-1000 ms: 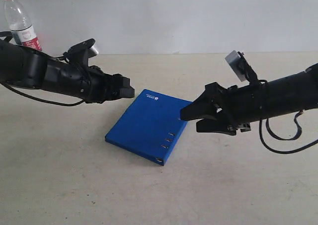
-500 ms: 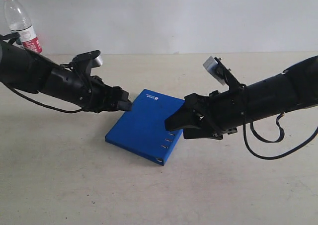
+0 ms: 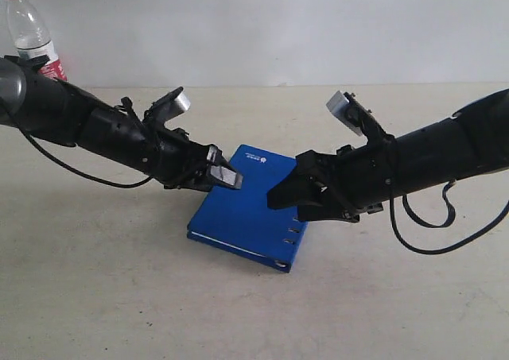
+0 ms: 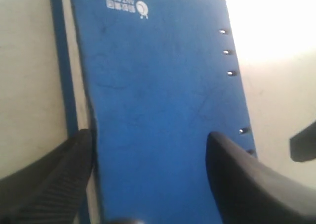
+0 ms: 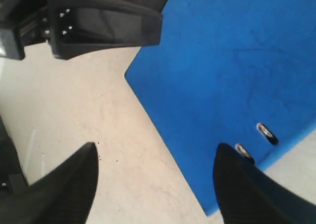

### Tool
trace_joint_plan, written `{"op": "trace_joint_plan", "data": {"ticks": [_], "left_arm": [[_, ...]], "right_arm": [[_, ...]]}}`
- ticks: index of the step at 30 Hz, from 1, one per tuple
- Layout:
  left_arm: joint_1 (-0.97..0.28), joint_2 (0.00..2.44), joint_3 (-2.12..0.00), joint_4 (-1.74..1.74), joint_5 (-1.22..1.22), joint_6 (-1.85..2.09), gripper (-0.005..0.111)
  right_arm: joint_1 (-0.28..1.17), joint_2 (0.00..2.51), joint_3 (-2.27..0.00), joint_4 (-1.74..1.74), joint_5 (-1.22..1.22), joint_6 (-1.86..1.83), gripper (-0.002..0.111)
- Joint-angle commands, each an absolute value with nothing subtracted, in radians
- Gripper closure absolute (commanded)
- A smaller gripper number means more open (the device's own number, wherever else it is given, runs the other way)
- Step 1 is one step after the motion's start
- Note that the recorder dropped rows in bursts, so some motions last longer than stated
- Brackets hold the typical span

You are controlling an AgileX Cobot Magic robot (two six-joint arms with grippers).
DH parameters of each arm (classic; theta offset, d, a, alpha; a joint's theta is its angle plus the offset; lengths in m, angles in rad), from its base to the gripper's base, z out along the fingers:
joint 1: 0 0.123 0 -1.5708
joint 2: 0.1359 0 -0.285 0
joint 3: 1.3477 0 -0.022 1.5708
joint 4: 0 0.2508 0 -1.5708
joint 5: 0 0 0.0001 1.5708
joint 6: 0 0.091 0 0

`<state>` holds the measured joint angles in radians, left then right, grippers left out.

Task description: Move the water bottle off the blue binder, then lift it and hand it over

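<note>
On the beige table (image 3: 119, 296) the water bottle (image 3: 30, 34) stands at 10 o'clock, already off the blue binder (image 3: 238, 217) at the centre. The left gripper (image 3: 225, 171) has just advanced over the binder, which has turned a little. Both it and the right gripper (image 3: 285, 204) are spread and empty, so I judge the lifting is only beginning.

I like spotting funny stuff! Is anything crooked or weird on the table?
Yes: the blue binder isn't shut flat. Near the left gripper its top cover sits apart from the bottom one, and the white pages show in the gap. The water bottle stands upright far behind it and looks fine.
</note>
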<state>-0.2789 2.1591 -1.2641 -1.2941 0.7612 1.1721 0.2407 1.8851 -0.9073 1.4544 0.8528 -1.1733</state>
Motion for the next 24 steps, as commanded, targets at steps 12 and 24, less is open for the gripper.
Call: {"op": "trace_joint_plan", "data": {"ticks": [12,24], "left_arm": [[-0.276,2.158,-1.270,-1.265,0.928,1.276,0.087],[-0.276,2.228,-1.270,-1.433,0.958,1.290,0.049]], "right_arm": [[0.242,1.887,-0.911,1.447,0.853,-1.176,0.048],[0.242,1.887,-0.911,1.420,0.832,-1.172,0.048]]}}
